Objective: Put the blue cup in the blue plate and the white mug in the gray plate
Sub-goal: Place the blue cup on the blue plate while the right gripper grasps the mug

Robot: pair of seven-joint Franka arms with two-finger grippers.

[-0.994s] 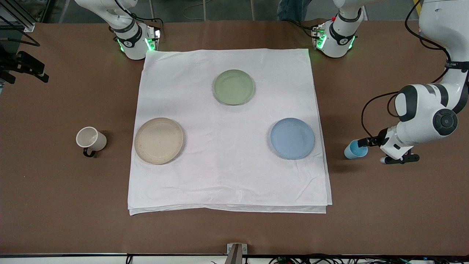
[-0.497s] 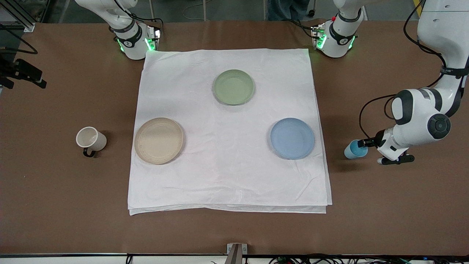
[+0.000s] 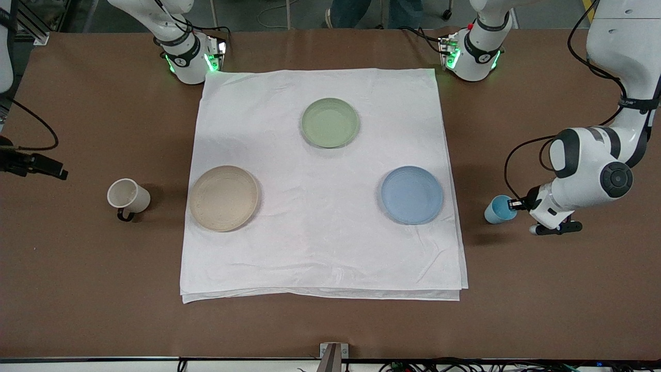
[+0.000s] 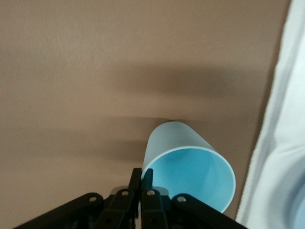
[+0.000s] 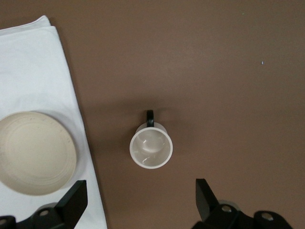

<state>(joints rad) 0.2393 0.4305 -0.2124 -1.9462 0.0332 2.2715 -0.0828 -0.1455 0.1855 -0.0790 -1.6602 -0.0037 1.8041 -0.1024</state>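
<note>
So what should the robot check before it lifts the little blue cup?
1. Left gripper shut on the blue cup's rim: ok, its fingers pinch the wall in the left wrist view.
2. Cup standing firmly upright: ok.
3. Blue plate bare and ready on the white cloth: ok.
4. Way from cup to blue plate free: ok, only brown table and cloth lie between.
5. Right gripper open over the white mug: ok, fingers spread wide, mug not held.
6. Gray plate bare for the mug: ok.
</note>
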